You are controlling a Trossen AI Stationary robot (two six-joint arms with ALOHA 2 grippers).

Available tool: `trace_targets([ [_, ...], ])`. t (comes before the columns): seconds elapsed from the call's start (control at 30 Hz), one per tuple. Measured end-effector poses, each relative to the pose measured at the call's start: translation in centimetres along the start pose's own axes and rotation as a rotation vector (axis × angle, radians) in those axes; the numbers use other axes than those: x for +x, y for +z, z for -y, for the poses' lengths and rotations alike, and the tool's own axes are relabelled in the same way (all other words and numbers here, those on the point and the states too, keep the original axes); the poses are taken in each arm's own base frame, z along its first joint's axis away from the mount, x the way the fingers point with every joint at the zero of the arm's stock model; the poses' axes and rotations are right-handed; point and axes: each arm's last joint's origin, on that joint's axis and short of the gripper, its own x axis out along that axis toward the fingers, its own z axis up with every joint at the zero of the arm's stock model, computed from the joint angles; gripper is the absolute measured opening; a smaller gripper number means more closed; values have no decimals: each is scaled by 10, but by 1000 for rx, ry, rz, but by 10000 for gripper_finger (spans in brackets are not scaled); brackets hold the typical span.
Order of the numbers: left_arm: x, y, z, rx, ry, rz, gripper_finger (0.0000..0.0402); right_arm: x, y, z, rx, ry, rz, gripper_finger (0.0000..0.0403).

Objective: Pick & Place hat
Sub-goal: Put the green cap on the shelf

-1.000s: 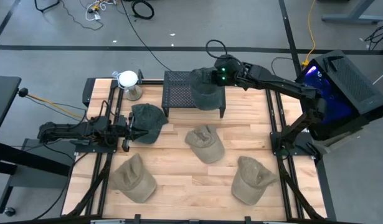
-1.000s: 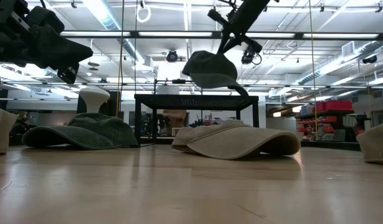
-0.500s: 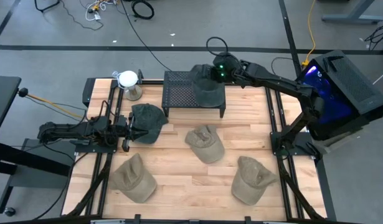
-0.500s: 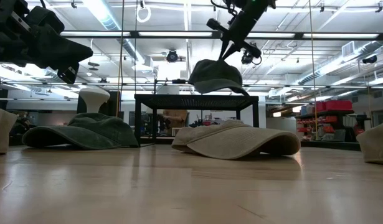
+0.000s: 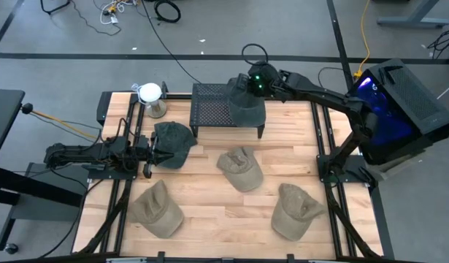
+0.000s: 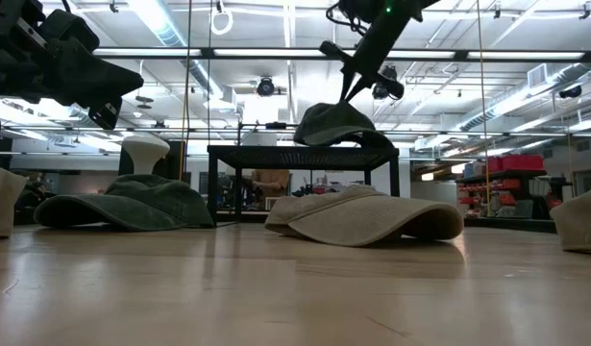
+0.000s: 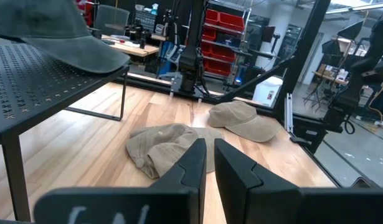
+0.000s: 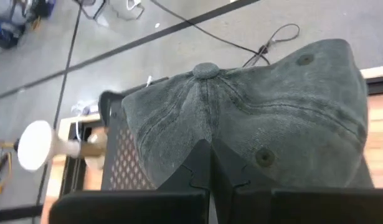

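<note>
One hat in play — the dark green cap (image 5: 245, 107), pinched by its crown in the right gripper (image 5: 247, 86), fingers clamped fully together on the fabric. It sits at the right end of the black mesh rack (image 5: 209, 108), low enough in the low view that its brim looks to be touching the rack top.

Risks:
- cap overhangs the rack's right edge in the high view — let go here and it may tip off onto the table (image 5: 209, 212)
- fingers could snag the soft crown on release and drag the cap back off

Left gripper (image 5: 147, 154) is parked well above the table, over another dark cap (image 5: 173, 142), fingers nearly together, nothing between them.

Versus a second ago: cap was hanging clear above the rack, now it's down at rack level, and in the high view the gripper has shifted slightly toward the rack's far edge. Left arm and the four caps on the table are unchanged.
</note>
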Motion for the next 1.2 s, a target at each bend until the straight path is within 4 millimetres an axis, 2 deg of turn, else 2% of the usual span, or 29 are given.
trace_targets([
  [0.37, 0, 0, 0, 0, 0, 0, 39, 11, 3, -7, 120, 82, -8, 0],
  [0.83, 0, 0, 0, 0, 0, 0, 39, 15, 17, 1, 141, 21, 104, 0],
  [1.2, 0, 0, 0, 0, 0, 0, 39, 15, 17, 3, 115, -1, 95, 0],
])
